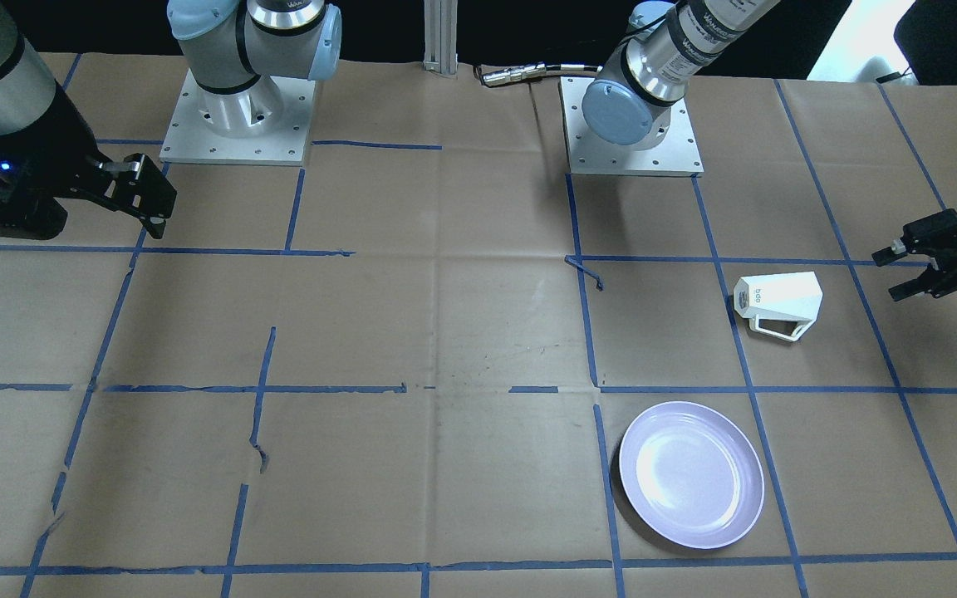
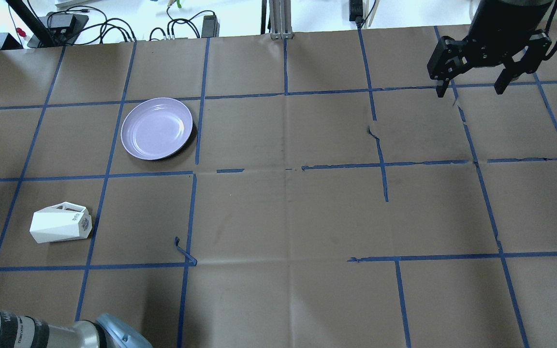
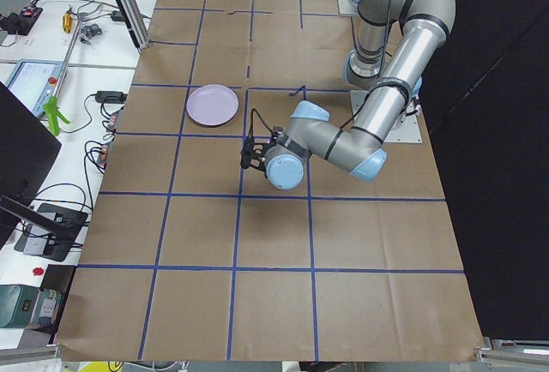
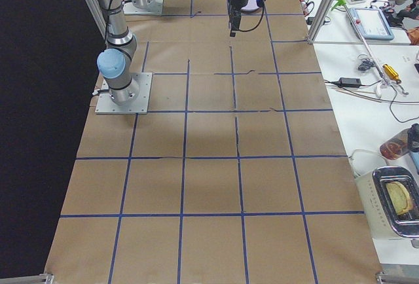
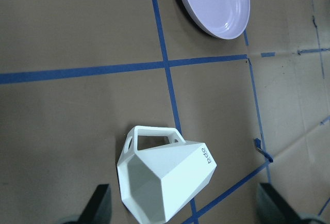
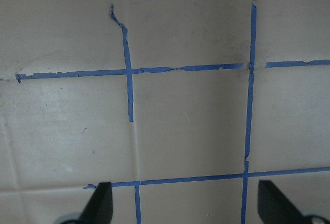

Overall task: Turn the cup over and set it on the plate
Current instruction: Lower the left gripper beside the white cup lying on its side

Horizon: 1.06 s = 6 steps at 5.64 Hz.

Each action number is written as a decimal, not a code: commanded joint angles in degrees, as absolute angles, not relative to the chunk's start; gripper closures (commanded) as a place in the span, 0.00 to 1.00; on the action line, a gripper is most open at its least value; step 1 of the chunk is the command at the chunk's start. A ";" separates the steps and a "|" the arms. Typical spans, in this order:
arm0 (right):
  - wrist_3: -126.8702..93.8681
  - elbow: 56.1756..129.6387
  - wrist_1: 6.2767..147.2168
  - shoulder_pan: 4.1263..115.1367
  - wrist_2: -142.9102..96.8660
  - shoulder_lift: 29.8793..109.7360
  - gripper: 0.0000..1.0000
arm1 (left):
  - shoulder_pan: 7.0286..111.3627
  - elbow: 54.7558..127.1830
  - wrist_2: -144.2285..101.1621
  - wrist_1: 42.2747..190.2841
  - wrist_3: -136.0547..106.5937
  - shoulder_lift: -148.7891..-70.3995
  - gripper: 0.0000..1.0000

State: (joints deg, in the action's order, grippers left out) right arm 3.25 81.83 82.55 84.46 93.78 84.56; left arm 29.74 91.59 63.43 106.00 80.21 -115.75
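Note:
The white faceted cup [image 1: 777, 303] lies on its side on the brown paper, its handle toward the plate and its logo base toward the table's middle. It also shows in the overhead view [image 2: 61, 223]. In the left wrist view the cup [image 5: 165, 180] turns its open mouth toward the camera, between the two open fingers. The lavender plate [image 1: 690, 473] sits upright and empty one grid square farther out [image 2: 156, 128]. My left gripper [image 1: 887, 276] is open and empty, a short way from the cup's mouth. My right gripper [image 2: 471, 91] is open and empty, far across the table.
Blue tape lines mark a grid on the paper. A loose curl of tape [image 1: 586, 270] sticks up near the middle. The arm bases [image 1: 238, 108] [image 1: 632, 124] stand at the robot's side. Cables and gear [image 2: 65, 21] lie beyond the far edge.

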 commanded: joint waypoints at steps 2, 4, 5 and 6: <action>3.25 81.83 82.53 84.46 93.78 84.55 0.00 | 28.83 91.67 61.70 113.11 90.41 -124.78 0.01; 3.25 81.83 82.53 84.46 93.78 84.55 0.00 | 26.30 91.67 61.70 118.18 93.69 -128.66 0.01; 3.25 81.83 82.53 84.46 93.78 84.55 0.00 | 26.11 91.76 61.61 121.95 95.08 -129.28 0.01; 3.25 81.83 82.53 84.46 93.78 84.55 0.00 | 26.02 91.58 61.61 123.65 95.62 -130.07 0.01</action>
State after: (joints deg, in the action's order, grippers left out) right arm 3.25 81.83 82.53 84.46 93.78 84.55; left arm 26.21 91.67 61.63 121.55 94.91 -129.32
